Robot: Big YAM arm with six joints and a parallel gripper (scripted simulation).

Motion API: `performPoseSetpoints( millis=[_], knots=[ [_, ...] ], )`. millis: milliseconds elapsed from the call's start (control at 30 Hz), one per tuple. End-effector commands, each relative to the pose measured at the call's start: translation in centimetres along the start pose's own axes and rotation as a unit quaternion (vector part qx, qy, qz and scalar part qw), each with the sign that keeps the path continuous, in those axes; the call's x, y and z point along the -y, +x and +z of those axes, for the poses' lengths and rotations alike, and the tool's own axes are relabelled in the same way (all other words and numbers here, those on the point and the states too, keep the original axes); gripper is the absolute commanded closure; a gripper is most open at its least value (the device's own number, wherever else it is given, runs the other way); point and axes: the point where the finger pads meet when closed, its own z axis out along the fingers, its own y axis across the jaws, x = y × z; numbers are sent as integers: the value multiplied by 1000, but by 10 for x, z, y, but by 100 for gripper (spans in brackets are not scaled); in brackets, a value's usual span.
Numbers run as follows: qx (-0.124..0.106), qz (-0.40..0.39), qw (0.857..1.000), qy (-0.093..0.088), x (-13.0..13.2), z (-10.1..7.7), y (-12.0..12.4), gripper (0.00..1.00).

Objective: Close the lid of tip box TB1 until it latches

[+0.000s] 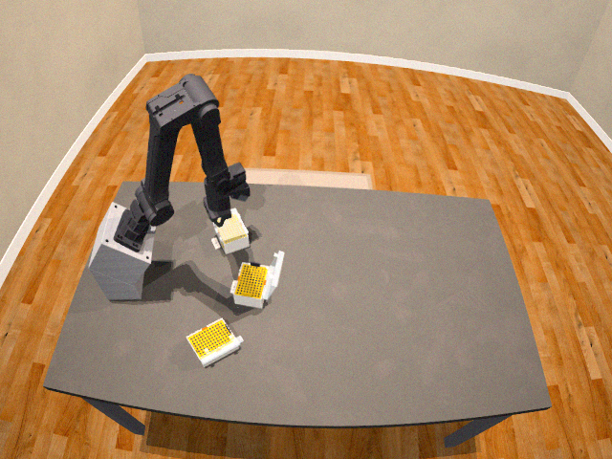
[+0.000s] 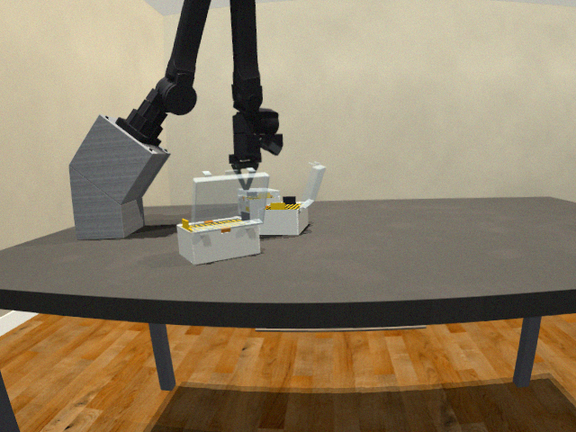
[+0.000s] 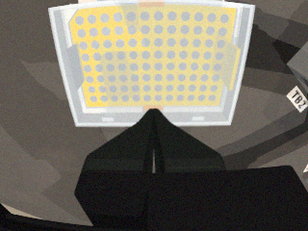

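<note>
Three white tip boxes with yellow tip racks stand on the grey table. The box nearest the arm (image 1: 230,234) has its clear lid down over the rack; it fills the top of the wrist view (image 3: 151,64) and shows in the side view (image 2: 257,197). My gripper (image 1: 220,217) is shut and empty, pointing down, with its tips (image 3: 153,113) at the middle of that lid's front edge by the orange tab. In the side view the gripper (image 2: 246,178) stands just above that box. I cannot read this box's label.
The middle box (image 1: 252,284), labelled TB2 (image 3: 298,98), has its lid upright and open (image 2: 313,181). The front box (image 1: 213,341) also has its clear lid upright (image 2: 230,195). The arm's grey pedestal (image 1: 120,256) stands at the table's left.
</note>
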Motion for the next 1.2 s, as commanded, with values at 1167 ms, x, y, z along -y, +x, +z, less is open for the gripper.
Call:
performPoseSetpoints(
  millis=[1167],
  knots=[
    [5,-1,1000,-1,-1,1,-8,100]
  ],
)
